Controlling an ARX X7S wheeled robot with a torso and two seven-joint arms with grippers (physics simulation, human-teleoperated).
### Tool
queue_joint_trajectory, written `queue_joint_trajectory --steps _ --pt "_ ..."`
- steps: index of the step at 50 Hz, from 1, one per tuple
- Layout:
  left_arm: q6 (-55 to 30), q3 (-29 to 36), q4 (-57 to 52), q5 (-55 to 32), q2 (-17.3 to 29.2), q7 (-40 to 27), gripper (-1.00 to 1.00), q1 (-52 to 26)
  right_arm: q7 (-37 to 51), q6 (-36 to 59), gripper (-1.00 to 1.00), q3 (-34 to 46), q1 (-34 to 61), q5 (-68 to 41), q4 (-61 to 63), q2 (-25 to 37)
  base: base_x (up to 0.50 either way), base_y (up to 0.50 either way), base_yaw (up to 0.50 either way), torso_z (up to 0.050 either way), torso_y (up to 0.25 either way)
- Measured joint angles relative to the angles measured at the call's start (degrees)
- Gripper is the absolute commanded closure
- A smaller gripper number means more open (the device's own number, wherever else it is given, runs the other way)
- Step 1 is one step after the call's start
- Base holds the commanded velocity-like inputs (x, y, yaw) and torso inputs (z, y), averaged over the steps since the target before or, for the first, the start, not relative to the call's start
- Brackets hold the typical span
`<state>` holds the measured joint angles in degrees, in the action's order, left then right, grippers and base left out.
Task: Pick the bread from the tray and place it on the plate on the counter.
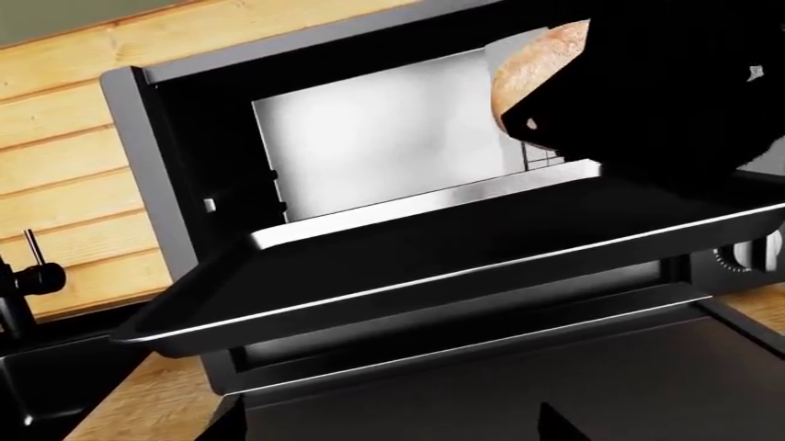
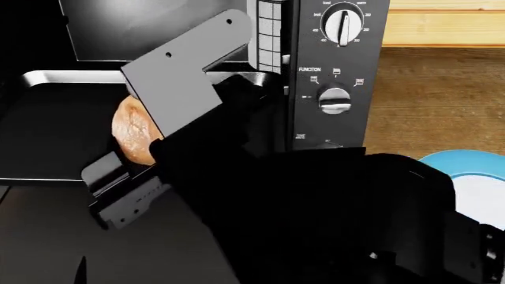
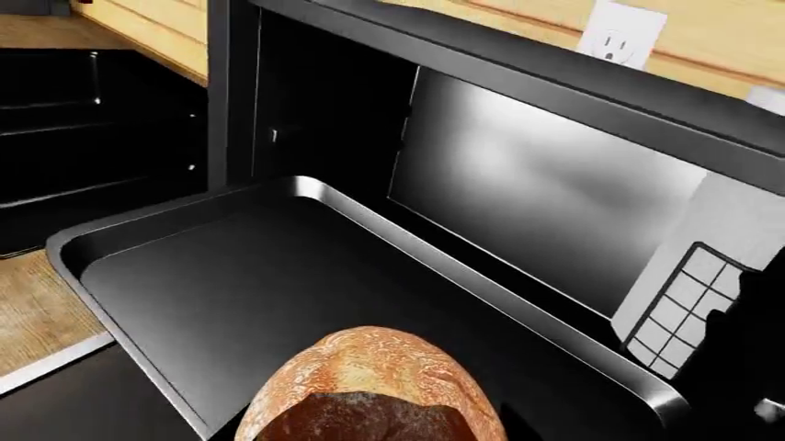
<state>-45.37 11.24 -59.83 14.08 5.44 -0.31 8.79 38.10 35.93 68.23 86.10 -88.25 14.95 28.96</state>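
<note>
- While your right gripper (image 2: pixel 138 157) sits at the left centre of the head view, its dark fingers flank the bread (image 2: pixel 130 131), a golden-brown roll showing between them; the grip looks closed on it, though the contact itself is partly hidden.
- In the left wrist view, the bread (image 1: pixel 538 69) appears at the upper right, well above the floor of the tray (image 1: pixel 405 253), so you seem to have it lifted clear.
- In the right wrist view, the roll fills the bottom centre, with the black tray (image 3: pixel 307 276) spreading behind it and its silver rim running toward the lower right.
- Your left gripper is visible only by its fingertips at the bottom edge of the left wrist view, wide apart, so it is open and empty.
- The plate (image 2: pixel 465 168), sky-blue rimmed with a white centre, peeks in at the right edge of the head view, on the wood-grain counter (image 2: pixel 434 100).
- Between bread and plate stands the oven's control panel (image 2: pixel 335 77), with two knobs, in the upper middle of that view.
- The key relation: the plate lies far to the right of the held roll, on your right arm's side, so the carry will likely need to swing rightward around the panel.
</note>
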Motion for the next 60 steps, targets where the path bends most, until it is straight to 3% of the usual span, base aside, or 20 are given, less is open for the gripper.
queue_joint_trajectory --steps 15,27,43,60 --pt "0.33 0.17 -0.17 1.17 -0.67 0.77 -1.0 0.49 14.08 -4.36 1.0 -4.15 -4.85 -3.5 21.33 13.36 0.0 0.0 0.0 0.0 0.0" --pt "0.4 0.43 -0.17 1.65 -0.86 0.91 -1.0 0.61 18.75 -10.33 1.0 -7.4 -11.02 -3.51 30.23 25.64 0.0 0.0 0.0 0.0 0.0" --pt "0.26 0.69 -0.1 1.84 -0.9 0.89 -1.0 0.54 14.7 -18.4 1.0 -10.02 -18.54 -4.16 23.58 39.64 0.0 0.0 0.0 0.0 0.0" --pt "0.1 0.83 -0.15 2.0 -0.93 0.85 -1.0 0.6 10.79 -17.18 1.0 -10.8 -19.11 -7.29 12.17 43.8 0.0 0.0 0.0 0.0 0.0"
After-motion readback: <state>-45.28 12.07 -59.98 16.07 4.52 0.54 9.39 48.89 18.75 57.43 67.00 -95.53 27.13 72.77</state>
